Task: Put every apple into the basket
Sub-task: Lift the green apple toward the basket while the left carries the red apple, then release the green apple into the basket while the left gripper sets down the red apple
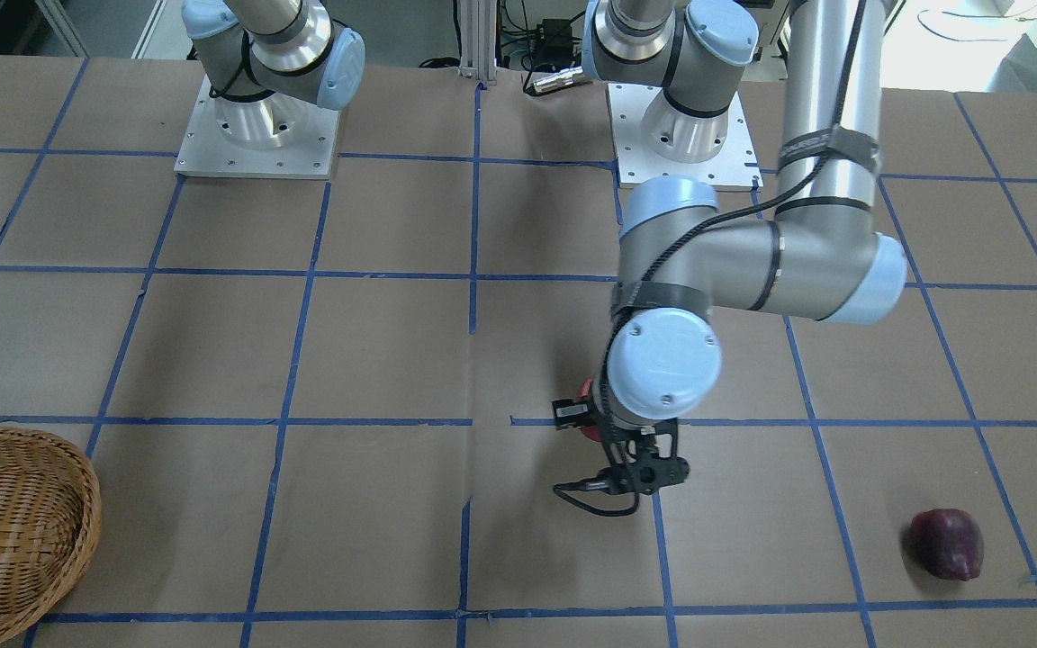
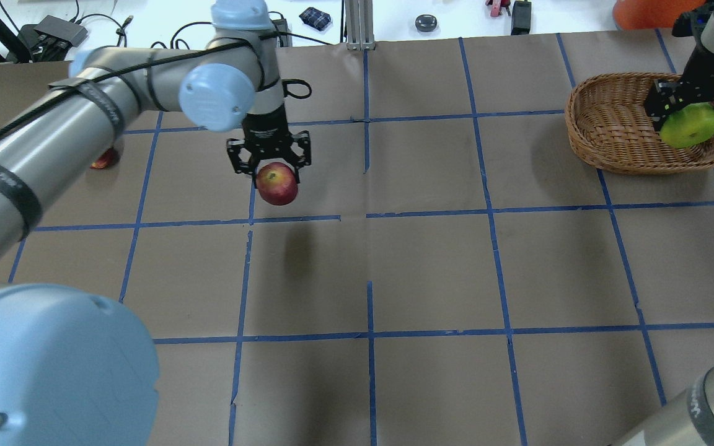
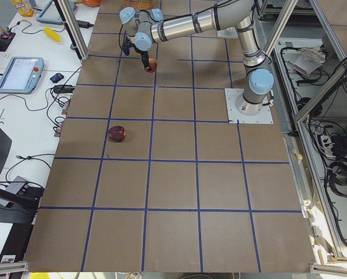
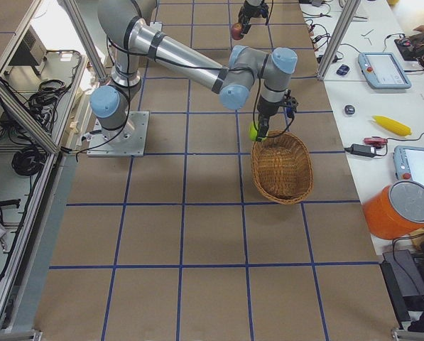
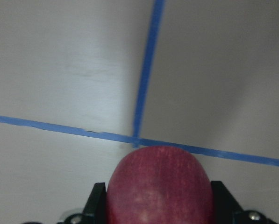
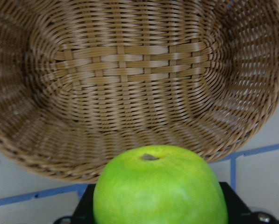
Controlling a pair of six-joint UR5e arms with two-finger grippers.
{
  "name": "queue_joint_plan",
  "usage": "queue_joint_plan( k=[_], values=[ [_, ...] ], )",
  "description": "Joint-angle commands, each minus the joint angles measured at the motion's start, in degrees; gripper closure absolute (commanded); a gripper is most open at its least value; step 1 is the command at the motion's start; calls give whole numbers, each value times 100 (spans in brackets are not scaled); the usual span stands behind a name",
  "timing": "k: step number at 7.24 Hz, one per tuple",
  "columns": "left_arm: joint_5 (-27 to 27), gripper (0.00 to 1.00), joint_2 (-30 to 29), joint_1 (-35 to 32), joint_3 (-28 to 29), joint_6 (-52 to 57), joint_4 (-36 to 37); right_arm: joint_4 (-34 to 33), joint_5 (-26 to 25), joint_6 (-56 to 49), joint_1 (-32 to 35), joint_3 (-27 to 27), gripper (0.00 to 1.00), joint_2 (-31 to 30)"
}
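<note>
Basket (image 2: 636,166) action, upper right of the overhead view: right gripper (image 2: 691,109) is clamped around the glossy lime-green apple (image 2: 689,127), poised about the rim. The woven bowl lies ahead, filling the top of its wrist view. It's oval wicker with a thick braided rim, long axis left-to-right. Upper left, left gripper (image 2: 270,164) pinches the smooth red apple (image 2: 277,184) aloft, well apart from the basket. Maroon apple (image 1: 947,544) rests on brown paper, lower right of the front view.
</note>
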Motion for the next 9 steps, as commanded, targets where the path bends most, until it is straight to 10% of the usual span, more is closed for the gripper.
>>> queue_joint_plan(
  k=[1,3,5,6,7,9],
  values=[
    [-72,88,-384,-853,-12,-955,753,-1193,-63,-1289,-502,-32,100,615],
    [-106,68,-438,-890,-73,-947,703,-1549,-115,-1521,-522,-355,100,1133],
    [-377,24,-438,-881,-57,-1008,764,-1531,-150,-1548,-522,-515,73,1329],
    [-553,0,-430,-881,-48,-1026,764,-1505,-150,-1548,-522,-541,35,1329],
    [-564,0,-404,-838,-30,-983,755,-1496,-150,-1514,-522,-542,4,1303],
    [-467,0,-255,-602,-13,-878,685,-1453,-141,-1487,-522,-594,0,1303]
  ],
)
